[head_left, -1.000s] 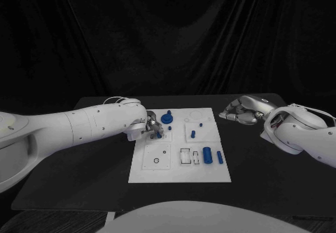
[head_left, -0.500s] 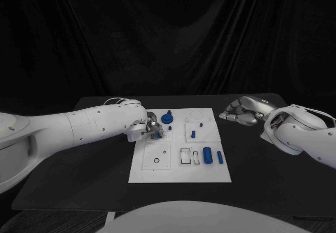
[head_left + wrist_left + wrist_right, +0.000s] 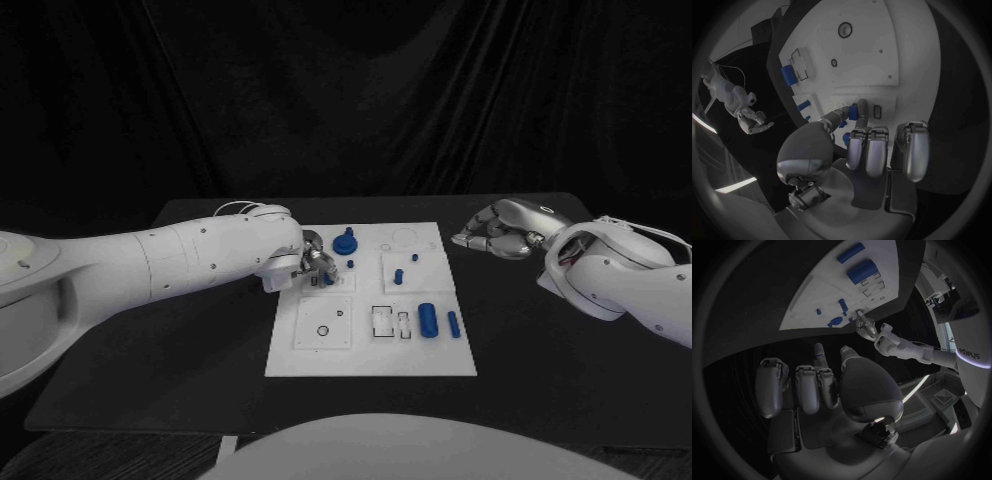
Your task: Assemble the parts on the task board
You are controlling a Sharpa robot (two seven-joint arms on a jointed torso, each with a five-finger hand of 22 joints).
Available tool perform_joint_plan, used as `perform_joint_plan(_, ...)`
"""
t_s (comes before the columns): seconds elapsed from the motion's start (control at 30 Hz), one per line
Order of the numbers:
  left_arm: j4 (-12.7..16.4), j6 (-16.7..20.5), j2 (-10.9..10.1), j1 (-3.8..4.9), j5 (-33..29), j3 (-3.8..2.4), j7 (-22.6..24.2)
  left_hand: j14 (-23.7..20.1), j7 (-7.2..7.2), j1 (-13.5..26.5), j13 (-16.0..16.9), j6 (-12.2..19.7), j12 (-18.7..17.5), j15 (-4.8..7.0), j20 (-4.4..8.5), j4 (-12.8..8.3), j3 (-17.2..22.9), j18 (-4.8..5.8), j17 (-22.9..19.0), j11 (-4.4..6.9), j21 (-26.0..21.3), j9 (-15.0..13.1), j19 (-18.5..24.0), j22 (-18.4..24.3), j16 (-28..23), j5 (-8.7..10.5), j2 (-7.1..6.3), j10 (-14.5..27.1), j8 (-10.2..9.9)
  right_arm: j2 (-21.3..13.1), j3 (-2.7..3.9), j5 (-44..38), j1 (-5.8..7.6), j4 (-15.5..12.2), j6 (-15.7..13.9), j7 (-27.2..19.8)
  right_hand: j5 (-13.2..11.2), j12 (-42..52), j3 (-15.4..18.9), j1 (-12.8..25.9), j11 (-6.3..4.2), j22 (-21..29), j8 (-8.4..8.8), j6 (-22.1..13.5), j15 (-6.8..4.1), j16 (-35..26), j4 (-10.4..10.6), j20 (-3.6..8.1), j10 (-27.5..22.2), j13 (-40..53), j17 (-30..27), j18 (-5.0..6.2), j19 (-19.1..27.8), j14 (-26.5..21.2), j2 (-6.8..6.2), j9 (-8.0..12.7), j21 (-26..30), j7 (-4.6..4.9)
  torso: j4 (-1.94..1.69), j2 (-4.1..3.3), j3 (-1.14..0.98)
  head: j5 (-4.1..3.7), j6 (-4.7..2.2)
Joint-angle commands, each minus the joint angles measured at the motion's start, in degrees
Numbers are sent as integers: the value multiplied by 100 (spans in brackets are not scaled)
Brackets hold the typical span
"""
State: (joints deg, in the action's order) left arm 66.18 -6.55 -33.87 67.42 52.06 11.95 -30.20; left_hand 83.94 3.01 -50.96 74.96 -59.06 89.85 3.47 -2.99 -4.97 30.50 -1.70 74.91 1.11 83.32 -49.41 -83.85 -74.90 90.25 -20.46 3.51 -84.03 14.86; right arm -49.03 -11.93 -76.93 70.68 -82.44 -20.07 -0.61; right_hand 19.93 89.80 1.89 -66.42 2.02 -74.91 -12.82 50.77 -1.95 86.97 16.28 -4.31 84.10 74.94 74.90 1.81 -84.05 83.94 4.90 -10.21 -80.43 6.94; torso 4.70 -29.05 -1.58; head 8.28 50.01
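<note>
The task board [image 3: 372, 300] lies mid-tabletop [image 3: 173, 380], white, w/ blue parts on it. The left hand [image 3: 313, 266] sits over the board's left edge, about halfway along it, right beside a small blue peg [image 3: 852, 111] standing in the board. In the left wrist view, thumb and a fingertip [image 3: 862, 107] close on that peg, so it looks pinched, though the contact is small and partly hidden; the other fingers hang loosely curled above the board. A knobbed blue part [image 3: 343, 242] stands just beyond the left hand, toward the far edge. Two short blue pegs [image 3: 395, 270] stand near the board's centre. On the board's right side lie a thick blue cylinder [image 3: 427, 311] and a thin blue rod [image 3: 453, 323], side by side, not touching, next to some rectangular slots [image 3: 382, 321]. A plain square panel w/ small holes [image 3: 326, 323] fills the near-left corner.

The right hand [image 3: 498, 230] is off the board, well apart from it to the right, over bare tabletop near the far edge. Its fingers are curled in w/ nothing in them.

The tabletop is black; behind it hangs a dark curtain [image 3: 346, 100].
</note>
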Motion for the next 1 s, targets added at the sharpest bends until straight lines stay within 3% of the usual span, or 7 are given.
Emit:
perform_joint_plan(0.03, -25, -140, 11, -51, -12, 25, -50, 606, -14, -2, 1504, -13, 15, -9, -10, 88, -49, -47, 1509, -19, -39, -7, 36, -1155, -25, 227, 28, -597, -51, -1, 4, -9, -15, 1, 7, 1, 12, 20, -18, -49, 41, -1156, -17, -2, 31, -21, 4, -24, 590, 1506, 922, 76, -121, 479, 17, -8, 18, 4, 1, -1, -1, 4, -1)
perform_joint_plan(0.13, -35, -166, 24, -53, -12, 25, -63, 606, -4, 105, 1504, -44, 15, -22, -24, 303, -269, -48, 1509, -33, -55, 3, 38, -1157, -25, 631, 1, -597, -100, -2, 4, -9, -16, 0, 8, 3, 24, 20, -17, -49, 41, -1154, -16, -5, 31, -23, 9, -24, 590, 1506, 917, 78, -119, 478, 21, -9, 25, 5, 0, -1, 0, 0, -1)
perform_joint_plan(0.2, -41, -194, 33, -54, -12, 25, -77, 606, 3, 218, 1504, -72, 15, -32, -34, 573, -593, -49, 1509, -42, -68, 23, 39, -1159, -25, 1092, -56, -597, -153, -3, 4, -9, -16, 0, 10, 5, 24, 20, -17, -49, 41, -1154, -16, -5, 31, -23, 9, -24, 590, 1506, 917, 78, -119, 478, 21, -9, 25, 5, -2, 1, 0, -2, -1)
perform_joint_plan(0.37, -65, -261, 50, -59, -12, 25, -99, 606, 23, 359, 1504, -116, 15, -45, -46, 1016, -1163, -54, 1509, -59, -100, 61, 41, -1165, -25, 1695, -147, -597, -274, -2, 4, -9, -17, -1, 16, 5, 25, 20, -17, -50, 41, -1156, -16, -6, 31, -25, 9, -24, 590, 1506, 914, 76, -122, 477, 21, -9, 19, 5, 1, 0, 0, 0, -1)
perform_joint_plan(0.6, -127, -353, 84, -62, -12, 25, -113, 606, 84, 530, 1504, 40, 15, -89, -77, 1383, -1584, -85, 1509, -113, -232, 21, 138, -1128, -25, 1759, -175, -597, -354, 2, 4, -9, -18, 0, 27, 1, 27, 20, -16, -51, 42, -1154, -15, -7, 31, -25, 8, -24, 590, 1506, 914, 78, -119, 477, 19, -9, 25, 5, 1, 0, 0, 9, -1)
perform_joint_plan(0.93, -176, -378, 98, -65, -12, 25, -117, 606, 92, 513, 1504, 72, 15, -104, -97, 1505, -1734, -88, 1509, -127, -249, -74, 146, -1133, -25, 1758, -145, -597, -304, 5, 4, -9, -21, 7, 44, 1, 27, 20, -16, -51, 42, -1154, -15, -7, 31, -25, 8, -24, 590, 1506, 914, 78, -119, 477, 19, -9, 25, 5, 0, -1, 0, 13, -1)
perform_joint_plan(1.0, -178, -368, 96, -65, -12, 25, -116, 606, 76, 445, 1504, 42, 15, -101, -100, 1530, -1778, -87, 1509, -118, -247, -188, 138, -1141, -25, 1751, -103, -597, -210, 4, 4, -9, -21, 7, 48, 1, 27, 20, -16, -51, 42, -1154, -15, -7, 31, -25, 8, -24, 590, 1506, 914, 78, -119, 477, 19, -9, 25, 5, -1, 0, 0, 15, -1)
